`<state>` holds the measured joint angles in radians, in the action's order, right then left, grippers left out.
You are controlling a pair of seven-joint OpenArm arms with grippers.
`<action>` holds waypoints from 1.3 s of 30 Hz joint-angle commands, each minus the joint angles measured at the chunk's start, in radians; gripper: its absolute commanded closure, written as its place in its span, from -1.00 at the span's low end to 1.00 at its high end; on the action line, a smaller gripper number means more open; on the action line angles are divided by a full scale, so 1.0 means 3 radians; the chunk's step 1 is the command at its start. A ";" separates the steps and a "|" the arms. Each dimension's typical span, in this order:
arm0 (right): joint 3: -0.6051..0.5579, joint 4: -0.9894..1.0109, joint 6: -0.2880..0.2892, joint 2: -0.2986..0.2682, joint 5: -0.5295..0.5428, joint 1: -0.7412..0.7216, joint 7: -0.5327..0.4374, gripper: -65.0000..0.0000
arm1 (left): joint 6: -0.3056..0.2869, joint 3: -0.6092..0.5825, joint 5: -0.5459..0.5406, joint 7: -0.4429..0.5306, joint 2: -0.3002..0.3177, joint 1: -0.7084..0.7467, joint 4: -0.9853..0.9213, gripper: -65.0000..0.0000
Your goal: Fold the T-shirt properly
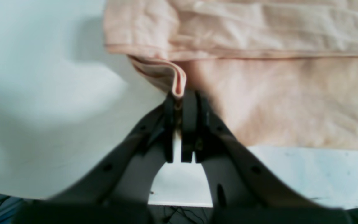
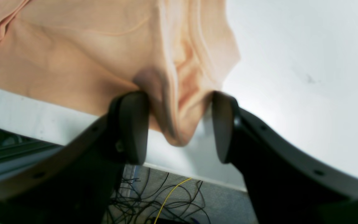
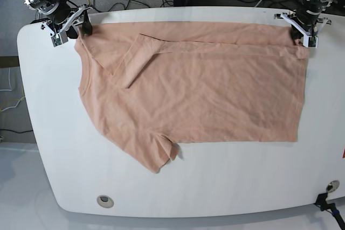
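The table (image 3: 43,133) is white and big. The T-shirt (image 3: 215,100) lies spread on it, far side folded over. The left gripper (image 1: 179,96) pinches a shirt corner tight — the right gripper (image 2: 179,124) is wide, with cloth between its jaws.

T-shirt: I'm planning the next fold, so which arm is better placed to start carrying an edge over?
Probably the left. The left gripper is already shut on the T-shirt at its hem corner, whereas the right gripper stands open around a bunched corner and must close first.
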<state>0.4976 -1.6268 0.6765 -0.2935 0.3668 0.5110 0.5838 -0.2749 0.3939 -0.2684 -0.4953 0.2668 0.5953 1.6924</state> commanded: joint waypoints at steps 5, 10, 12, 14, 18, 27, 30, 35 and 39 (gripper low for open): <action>-0.0020 0.0075 -0.0079 -0.0011 -0.0269 0.0059 0.0394 -0.03 | -0.0043 -0.0006 0.0012 0.0130 0.0003 0.0182 0.0008 1.00; -0.0020 0.0075 0.0034 -0.0011 -0.0269 0.0054 0.0394 -0.03 | -0.0033 0.0009 0.0012 0.0191 0.0003 0.0223 0.0008 1.00; -0.0020 0.0075 0.0044 -0.0011 -0.0269 0.0054 0.0394 -0.03 | -0.0027 0.0014 0.0012 0.0196 0.0003 0.0238 0.0008 0.79; -0.0020 0.0075 0.0049 -0.0011 -0.0269 0.0054 0.0394 -0.03 | -0.0027 0.0035 0.0012 0.0196 0.0003 0.0238 0.0008 0.77; -0.0020 0.0075 0.0049 -0.0011 -0.0269 0.0054 0.0394 -0.03 | -0.0033 0.0086 0.0007 0.0176 0.0003 0.0228 0.0013 0.77; -0.0025 0.0070 0.0049 -0.0011 -0.0269 0.0054 0.0394 -0.03 | -0.0038 0.0275 0.0012 0.0007 0.0013 0.0258 0.0468 0.39; -0.0025 0.0070 0.0049 -0.0011 -0.0269 0.0054 0.0394 -0.03 | -0.0038 0.0296 0.0012 0.0007 0.0023 0.0243 0.0478 0.36; -0.0025 0.0070 0.0049 -0.0011 -0.0269 0.0054 0.0394 -0.03 | -0.0043 0.0408 -0.0003 0.0007 0.0018 0.0243 0.0626 0.36; -0.0025 0.0065 0.0049 -0.0011 -0.0269 0.0043 0.0394 -0.03 | -0.0043 0.0459 -0.0003 0.0022 0.0013 0.0166 0.0724 0.36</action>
<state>0.4976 -1.6268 0.6991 -0.2943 0.3626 0.5079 0.5865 -0.2890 0.5259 -0.2611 -0.5083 0.2596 0.6495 1.8870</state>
